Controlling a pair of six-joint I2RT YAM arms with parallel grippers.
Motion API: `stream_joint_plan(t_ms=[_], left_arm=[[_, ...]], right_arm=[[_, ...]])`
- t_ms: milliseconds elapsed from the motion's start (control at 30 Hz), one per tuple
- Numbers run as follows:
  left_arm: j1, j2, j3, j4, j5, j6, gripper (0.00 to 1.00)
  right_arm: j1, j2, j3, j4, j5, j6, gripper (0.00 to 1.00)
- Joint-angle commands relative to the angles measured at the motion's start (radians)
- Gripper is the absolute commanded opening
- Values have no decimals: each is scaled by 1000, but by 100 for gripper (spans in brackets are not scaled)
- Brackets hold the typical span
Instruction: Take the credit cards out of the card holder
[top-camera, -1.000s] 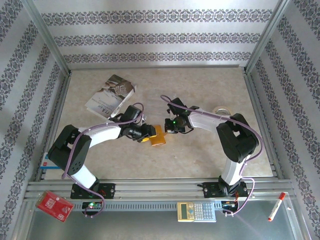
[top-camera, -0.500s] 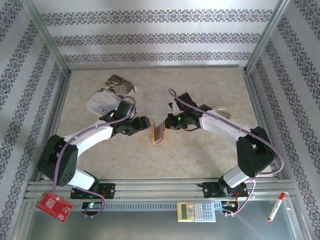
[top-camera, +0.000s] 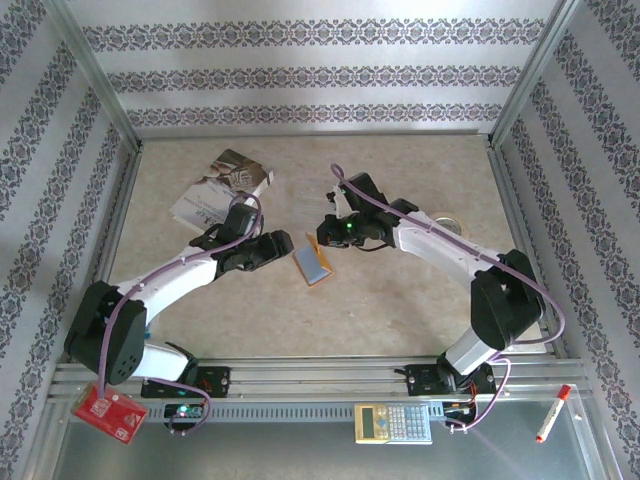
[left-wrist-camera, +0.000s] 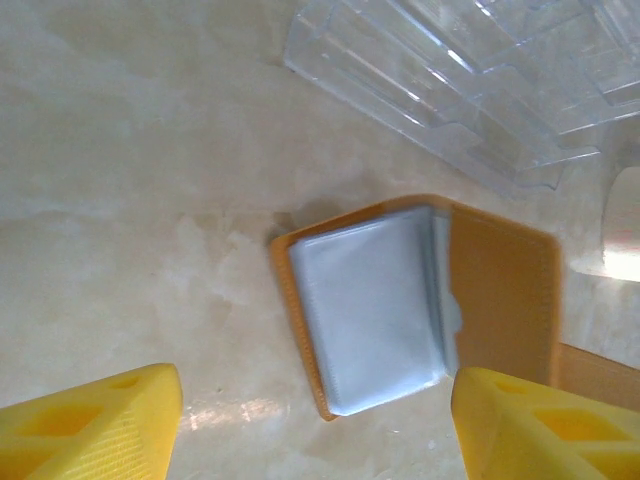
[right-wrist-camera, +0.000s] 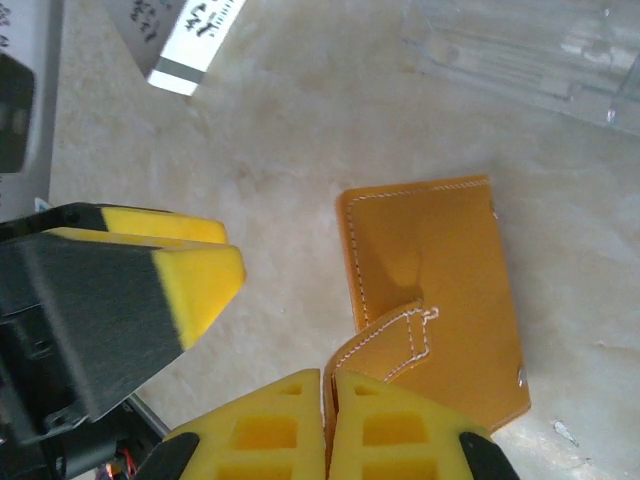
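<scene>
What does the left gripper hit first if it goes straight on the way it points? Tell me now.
Most likely the card holder: it lies open just ahead of the open left gripper. The clear plastic tray comes only beyond it. How far off the holder lies is unclear.

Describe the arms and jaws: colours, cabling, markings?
Both the left arm and right arm have white link shells with black joint housings and a purple cable looped along each. Jaws are yellow blocks with moulded recesses. A green light glows on the right wrist.
</scene>
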Motion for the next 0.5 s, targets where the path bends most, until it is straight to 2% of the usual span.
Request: stream_joint_plan(t_ms=[0, 67, 233, 467], left_arm=[[10, 41, 3, 59, 84, 13, 68], [8, 78, 15, 89, 155, 15, 63], [-6, 174, 46, 144, 236, 5, 45], [-50, 296, 119, 238, 306, -23, 34]], right_arm=[[6, 26, 3, -11, -6, 25, 0], [-2, 19, -10, -10, 1, 28, 0], [-48, -5, -47, -24, 27, 27, 0], [-126, -9, -124, -42, 45, -39, 0]])
